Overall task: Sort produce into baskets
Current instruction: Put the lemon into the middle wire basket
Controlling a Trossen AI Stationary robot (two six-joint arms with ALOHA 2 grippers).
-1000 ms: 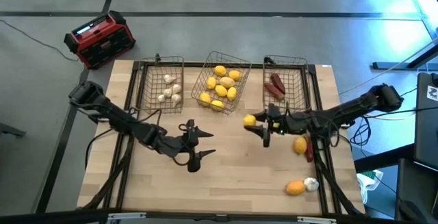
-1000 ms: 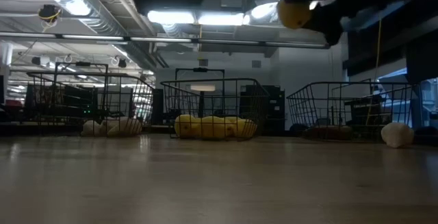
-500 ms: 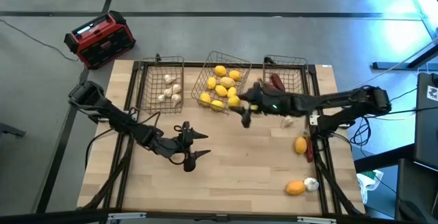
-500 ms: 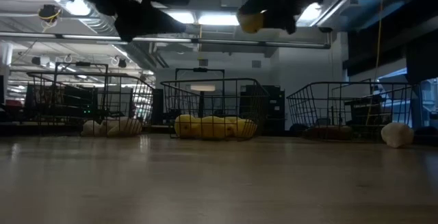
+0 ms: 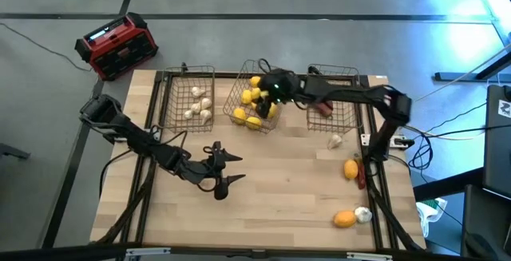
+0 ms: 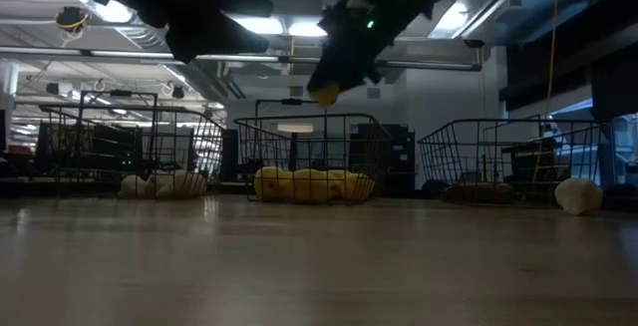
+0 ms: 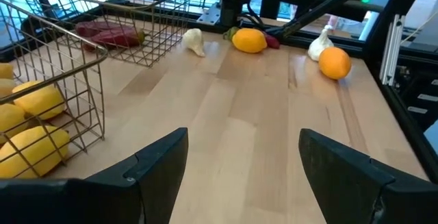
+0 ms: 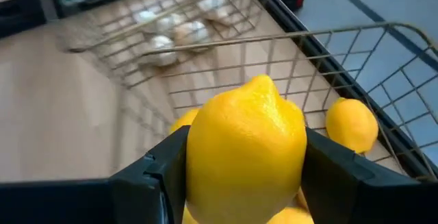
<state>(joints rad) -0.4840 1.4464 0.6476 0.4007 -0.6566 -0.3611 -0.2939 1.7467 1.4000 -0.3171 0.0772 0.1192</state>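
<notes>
Lemon (image 8: 246, 152) sits clamped in my right gripper (image 5: 267, 93), above the middle basket (image 5: 237, 93) of lemons. Released too high, it could bounce over the rim onto the table (image 5: 287, 181). My left gripper (image 5: 226, 172) waits, fingers apart.

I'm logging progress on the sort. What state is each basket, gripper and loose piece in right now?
right gripper: shut on a lemon, above the middle basket.
left gripper: open, empty, over bare table.
middle basket: holds lemons.
left basket: holds white bulbs.
right basket: holds dark red pieces.
loose produce: unsorted near the table's right edge.
</notes>
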